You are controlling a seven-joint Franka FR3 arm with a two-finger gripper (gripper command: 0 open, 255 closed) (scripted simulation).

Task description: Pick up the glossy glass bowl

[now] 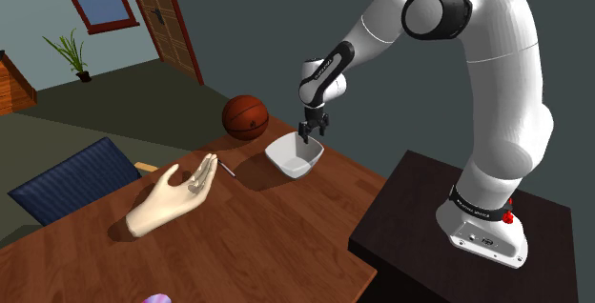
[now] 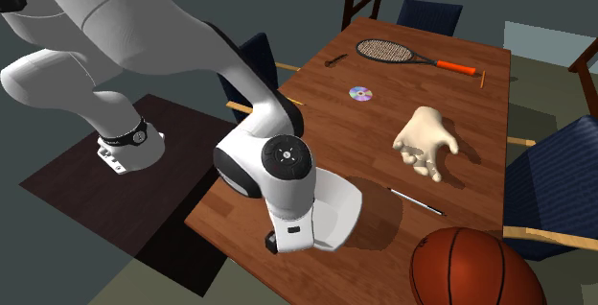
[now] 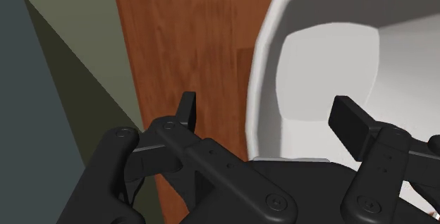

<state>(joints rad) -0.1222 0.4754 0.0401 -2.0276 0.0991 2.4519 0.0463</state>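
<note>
- Beside the basketball (image 1: 245,117) on the brown wooden table (image 1: 286,244) sits the bowl (image 1: 294,158). It is drawn plain white with angled walls and stands upright. It lies close to the ball, on the side toward the robot's dark stand (image 1: 415,230).
- Over the part of the bowl's rim turned away from the ball hangs the black gripper (image 1: 307,139), pointing down from the white arm (image 1: 496,91).
- Seen from the wrist view, the gripper (image 3: 271,117) is spread wide. One of its fingers (image 3: 187,108) is outside the bowl (image 3: 331,67) over bare wood, and the other is inside the hollow.
- Between the fingers stands the bowl's wall, which neither finger touches, so nothing is held.
- Between the ball and a pale model hand (image 2: 426,140) lies a thin white pen (image 2: 414,199), flat on the table.
- Farther from the ball, past the model hand, lie a shiny disc (image 2: 359,93) and a tennis racket (image 2: 402,54) with an orange grip.
- At the table's edge, farther from the ball than the model hand, stands a blue chair (image 1: 71,179).
</note>
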